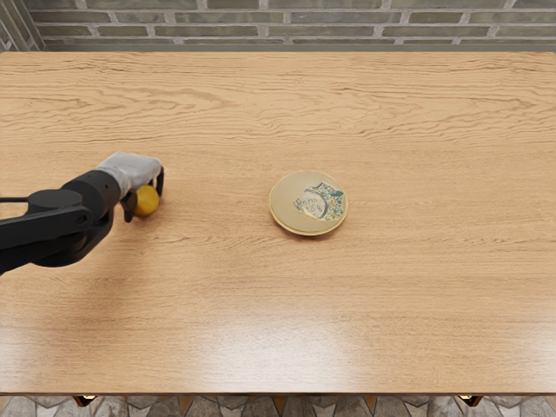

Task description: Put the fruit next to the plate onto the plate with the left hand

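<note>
Fruit (148, 202) and plate (285, 198) sit well apart on the wooden counter (391, 304): the fruit, small, round and yellow-orange, is toward the left side, and the plate lies near the middle, to its right. The plate is a shallow, pale round dish with a grey-green pattern across its centre and right part, and nothing lies on it. The left arm (52, 226), dark and thick, comes in from the left edge and reaches to the right toward the fruit. The left hand (135, 174), pale grey with dark fingertips, is cupped over the fruit from its far side, the fingers curled down around it so that one dark tip shows at its right and another at its left. The fruit peeks out from under the hand on the near side, low against the counter; whether it rests on the wood or is raised cannot be told. A brick wall (278, 26) runs along the far edge of the counter.
</note>
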